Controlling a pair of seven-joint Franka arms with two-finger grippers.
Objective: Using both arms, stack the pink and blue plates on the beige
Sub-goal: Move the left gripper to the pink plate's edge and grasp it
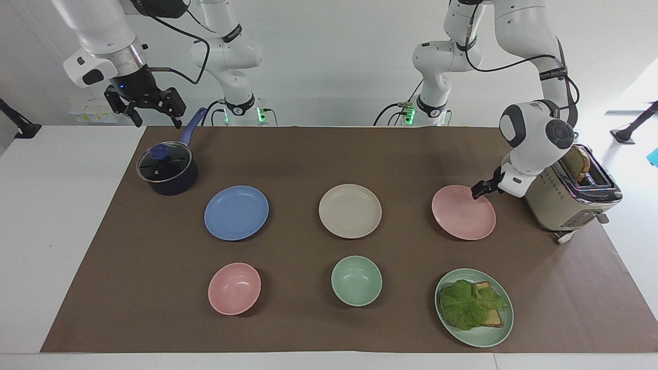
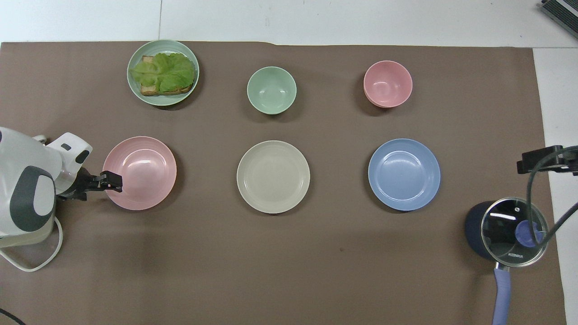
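1. The left hand (image 1: 482, 189) is hanging at the edge of the pink plate (image 1: 463, 213), on the rim toward the toaster (image 1: 568, 198); whether it is touching the rim I cannot tell. Its fingers are standing spread and holding nothing.
2. The right hand (image 1: 149, 105) is hovering empty above the surface (image 1: 318, 154) near the saucepan (image 1: 167, 170), its fingers spread apart.
3. The beige plate (image 1: 350, 210) is lying in the middle of the surface and serving as the landmark here.
4. The pink plate is lying flat beside the beige plate, toward the left arm's end.
5. The blue plate (image 1: 236, 212) is lying flat beside the beige plate, toward the right arm's end.
6. Nothing is lying on the beige plate.
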